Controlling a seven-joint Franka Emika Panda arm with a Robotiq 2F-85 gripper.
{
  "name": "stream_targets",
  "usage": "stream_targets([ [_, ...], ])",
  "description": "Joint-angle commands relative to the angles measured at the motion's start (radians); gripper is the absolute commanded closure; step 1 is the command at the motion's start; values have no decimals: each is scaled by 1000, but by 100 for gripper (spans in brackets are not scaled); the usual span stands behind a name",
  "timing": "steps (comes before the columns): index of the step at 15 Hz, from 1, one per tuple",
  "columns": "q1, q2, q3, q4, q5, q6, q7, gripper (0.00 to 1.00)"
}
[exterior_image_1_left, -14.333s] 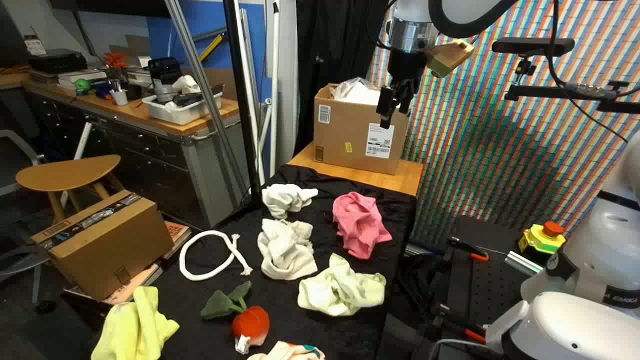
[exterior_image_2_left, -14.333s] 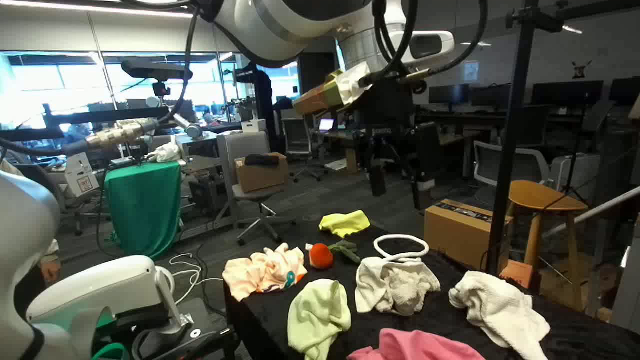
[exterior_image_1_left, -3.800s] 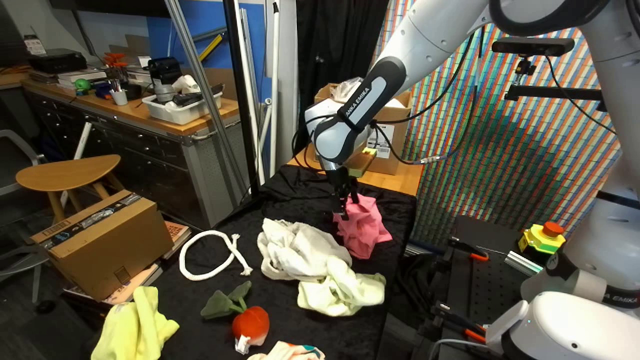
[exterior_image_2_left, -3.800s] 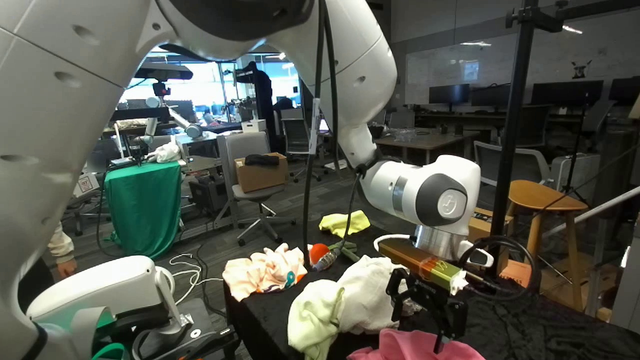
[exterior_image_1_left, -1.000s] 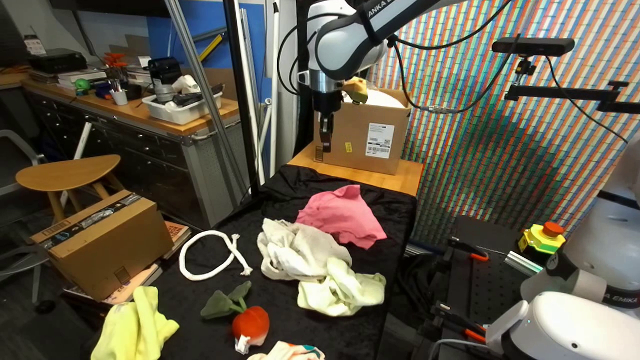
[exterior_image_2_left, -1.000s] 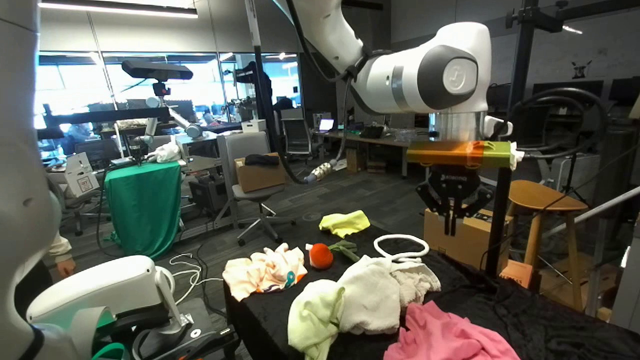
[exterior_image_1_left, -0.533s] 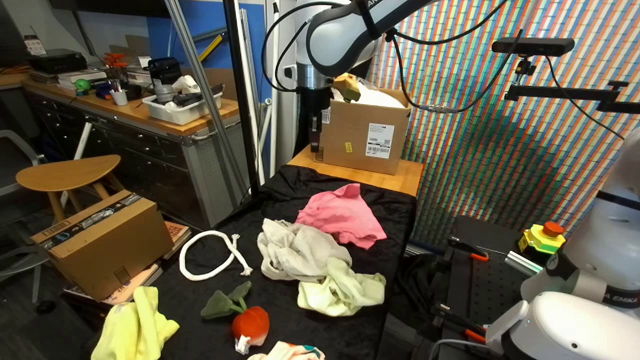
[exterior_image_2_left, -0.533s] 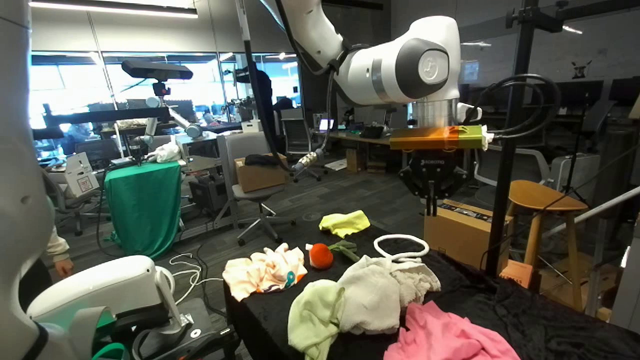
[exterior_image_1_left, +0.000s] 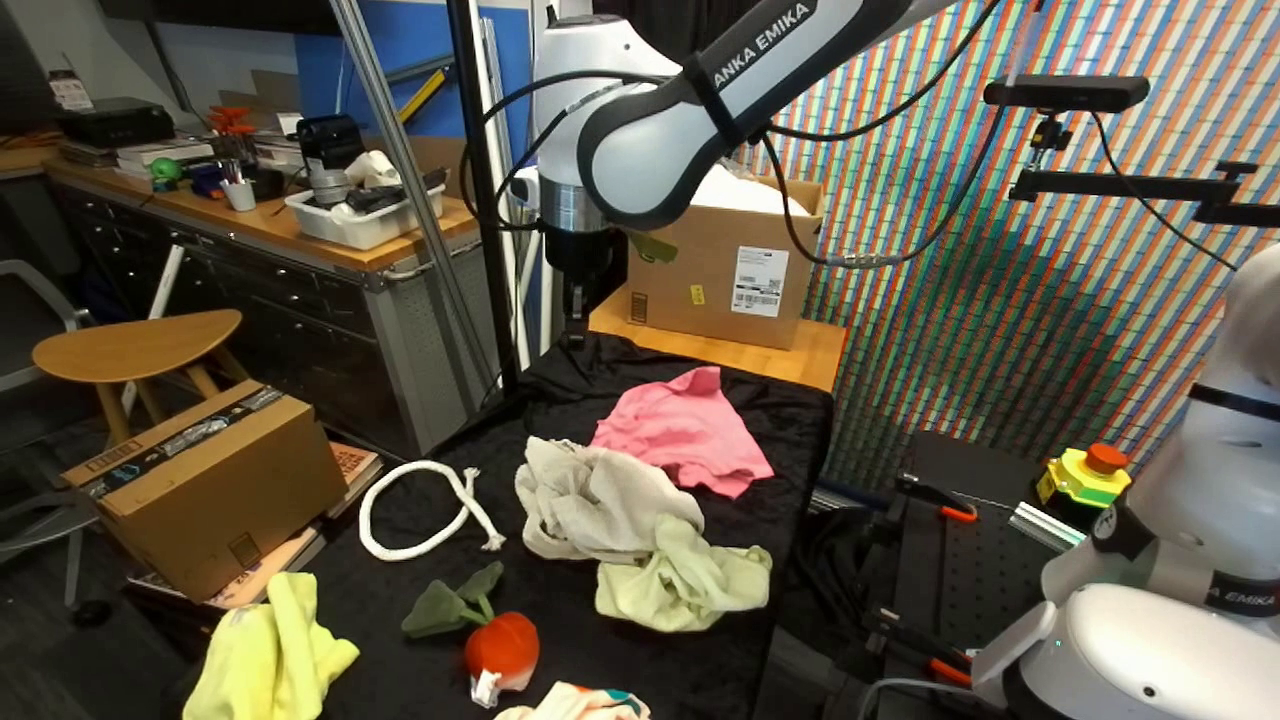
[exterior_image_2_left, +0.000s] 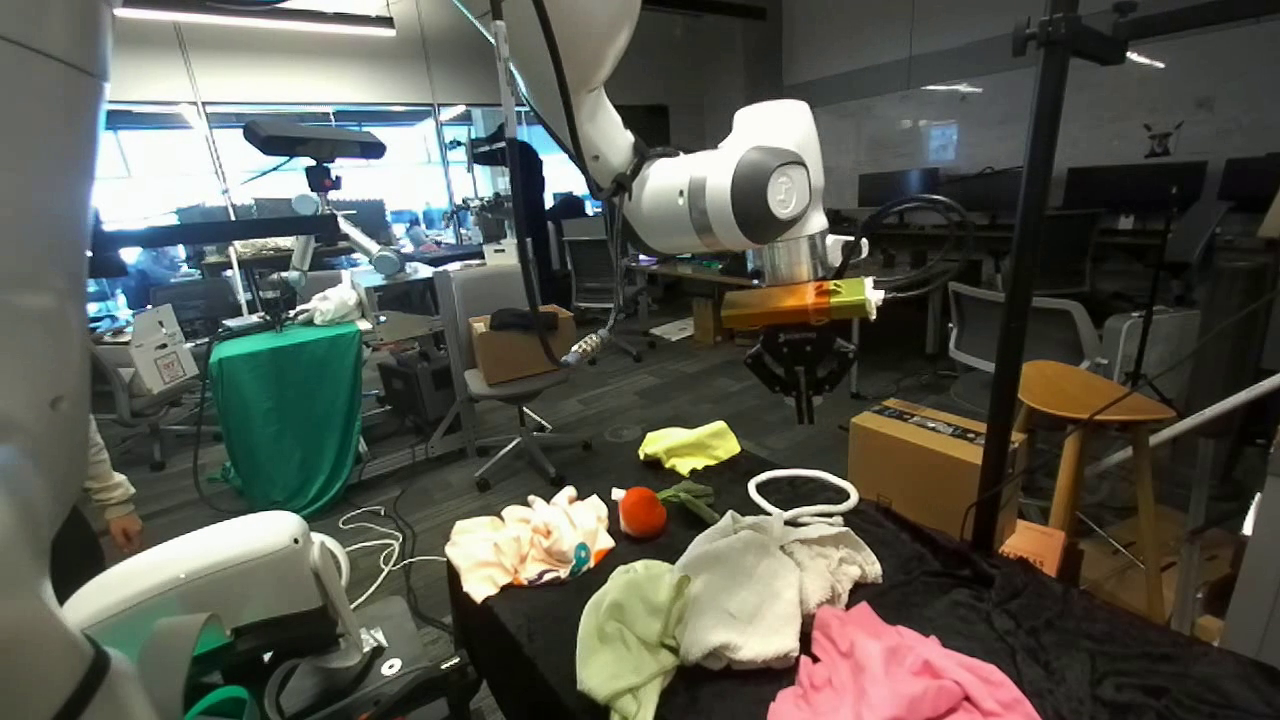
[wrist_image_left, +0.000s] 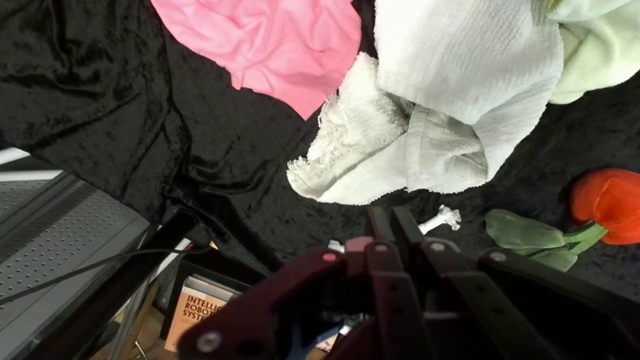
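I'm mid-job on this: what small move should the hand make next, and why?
Probably open the hand while it hangs in the air, before lowering it: its fingers stand nearly together with nothing visible between them, and it is clear of the pink cloth and white rope below, so there seems room to spread.

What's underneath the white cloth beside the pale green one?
Partly beneath the white cloth lies a frayed off-white towel, its uncovered part showing in the wrist view; the edge of the pale green cloth may be tucked under too. Whatever is fully covered can't be seen.
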Motion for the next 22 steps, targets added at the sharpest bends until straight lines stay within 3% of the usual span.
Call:
stream_targets([
  [1, 45, 56, -32, 34, -110, 10, 105, 64],
  [2, 48, 83, -42, 49, -130, -1, 131, 62],
  [5, 36, 169, -71, 90, -158, -15, 165, 38],
  [10, -32, 325, -99, 172, -88, -63, 152, 2],
  [22, -181, 537, -93, 357, 96, -258, 147, 0],
])
